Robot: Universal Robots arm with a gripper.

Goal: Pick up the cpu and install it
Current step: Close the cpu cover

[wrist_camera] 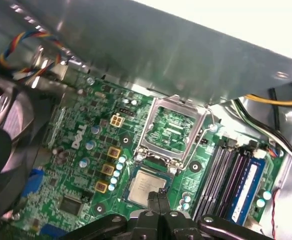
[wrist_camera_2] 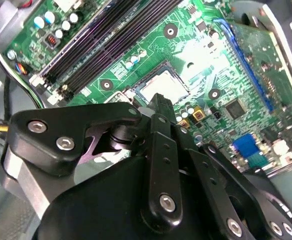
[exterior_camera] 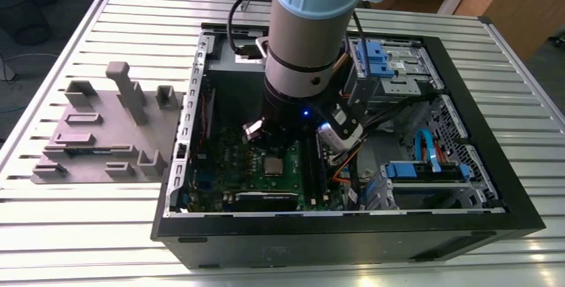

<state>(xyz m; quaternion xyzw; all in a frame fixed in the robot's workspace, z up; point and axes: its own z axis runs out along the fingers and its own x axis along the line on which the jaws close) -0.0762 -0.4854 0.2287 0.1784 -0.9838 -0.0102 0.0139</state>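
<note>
Your gripper [wrist_camera: 158, 200] hangs just above the cpu [wrist_camera: 145, 186], its two black fingertips pressed together with nothing between them; in the first wrist view their tips cover the chip's near edge. The cpu already lies flat in its socket on the green motherboard [wrist_camera: 76, 165], with the socket's metal frame [wrist_camera: 173, 131] swung open and standing up behind it.

Watch the risk from here. If the arm dips or drags sideways, those closed tips could scrape the chip's metal top or nudge it crooked in its seat, and a crooked chip could bend the contacts underneath. The upright frame and its thin lever stand close to the fingers, so a careless sweep could also catch them.

The first wrist view gives you the open frame and the memory slots [wrist_camera: 226, 175] beside the socket. The second wrist view shows the cpu [wrist_camera_2: 162, 88] beyond the gripper [wrist_camera_2: 161, 104], with the linkage blocking much of the board. The exterior view shows the whole computer case [exterior_camera: 494, 188] on the slatted table [exterior_camera: 106, 234], the arm reaching down inside, and the grey fixture [exterior_camera: 106, 135] lying outside at the exterior view's left.
</note>
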